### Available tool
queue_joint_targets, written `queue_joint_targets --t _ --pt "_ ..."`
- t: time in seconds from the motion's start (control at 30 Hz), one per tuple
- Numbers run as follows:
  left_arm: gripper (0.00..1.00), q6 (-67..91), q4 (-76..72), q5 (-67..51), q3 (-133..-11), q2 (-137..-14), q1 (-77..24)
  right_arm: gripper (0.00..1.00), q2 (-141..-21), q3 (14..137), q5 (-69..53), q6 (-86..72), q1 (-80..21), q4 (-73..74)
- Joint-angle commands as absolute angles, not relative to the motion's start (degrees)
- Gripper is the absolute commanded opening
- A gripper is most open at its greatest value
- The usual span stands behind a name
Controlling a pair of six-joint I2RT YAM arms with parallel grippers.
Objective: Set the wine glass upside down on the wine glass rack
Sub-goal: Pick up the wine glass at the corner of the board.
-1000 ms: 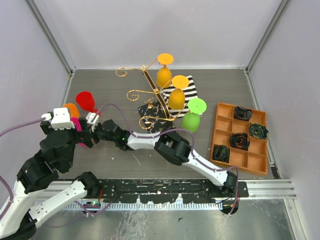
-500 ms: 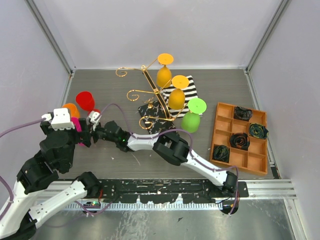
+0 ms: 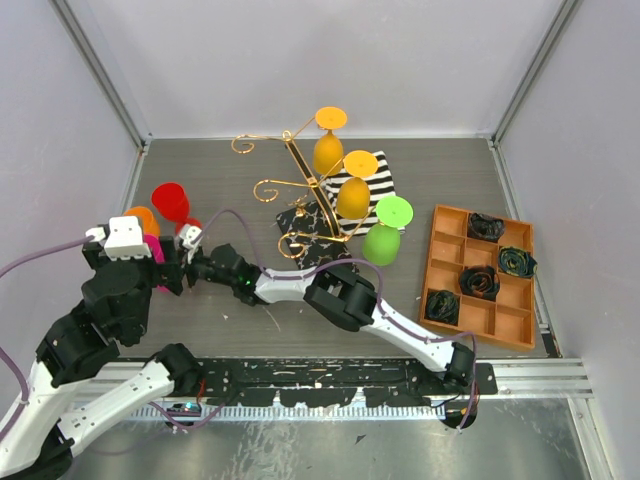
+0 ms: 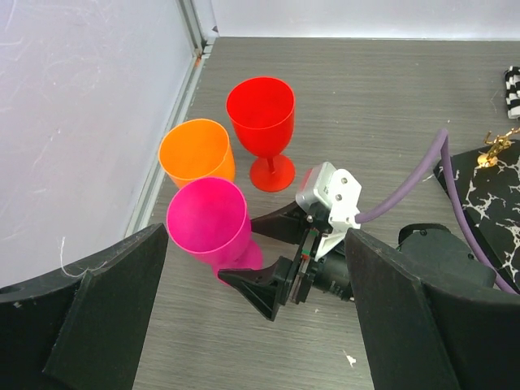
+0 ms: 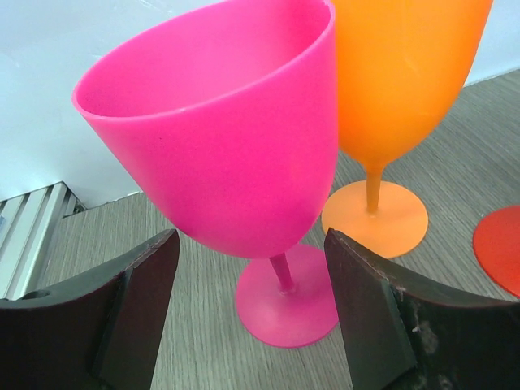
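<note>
So the right gripper [image 5: 252, 244] was partway open, with one finger on each side of the pink wine glass [image 5: 227, 146], down around the stem. Neither finger looked to be touching it, so nothing was gripped. The pink glass stood upright on its foot on the table [image 3: 220, 170], over by the left wall. An orange wine glass [image 4: 195, 150] sat just beside it toward the wall and a red wine glass [image 4: 260, 110] stood a bit farther back, both upright too. The left gripper [image 4: 256, 236] hovered above that little cluster, spread about as wide as it goes and holding nothing. Its wrist view looked straight down into the pink bowl, and you could see the right gripper reaching in low from the side. The wine glass rack [image 3: 300, 170], gold wire with curly arms on a black marbled base, was near the middle of the table and well apart from the pink glass. It carried two yellow-orange glasses [image 3: 352, 195] upside down with their feet up. A green glass [image 3: 382, 240] was also foot-up at its near right, though I couldn't tell exactly which arm it hung from. A striped cloth [image 3: 380, 175] lay behind the rack, and an orange tray [image 3: 435, 260] on the right held some black rosettes [image 3: 480, 283] in its compartments.
</note>
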State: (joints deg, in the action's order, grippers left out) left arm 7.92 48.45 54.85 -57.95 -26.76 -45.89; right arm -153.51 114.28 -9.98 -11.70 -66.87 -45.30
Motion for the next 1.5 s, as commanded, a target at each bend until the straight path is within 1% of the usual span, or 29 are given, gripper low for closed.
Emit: queue_joint_targets --t 0.0,0.43,0.87,1.1,1.47 --pt "0.98 8.02 46.04 55.54 -57.65 -26.97 -45.62 0.78 -152.55 115.20 -10.04 -9.71 -66.63 -50.36" --pt "0.97 11.13 47.02 55.40 -56.87 -28.67 -45.63 0.78 -153.49 113.52 -11.43 -13.31 -65.05 -57.56" --pt "0.97 8.97 45.62 55.72 -55.72 -28.36 -45.65 0.77 -154.42 111.99 -9.37 -14.50 -65.05 -63.16" --pt "0.97 8.81 45.53 56.07 -55.13 -28.13 -45.62 0.76 -155.83 113.15 -9.99 -15.05 -65.13 -64.60" --pt "0.97 8.26 45.44 56.24 -54.99 -27.89 -45.67 0.77 -161.07 120.69 -10.79 -14.77 -66.01 -61.57"
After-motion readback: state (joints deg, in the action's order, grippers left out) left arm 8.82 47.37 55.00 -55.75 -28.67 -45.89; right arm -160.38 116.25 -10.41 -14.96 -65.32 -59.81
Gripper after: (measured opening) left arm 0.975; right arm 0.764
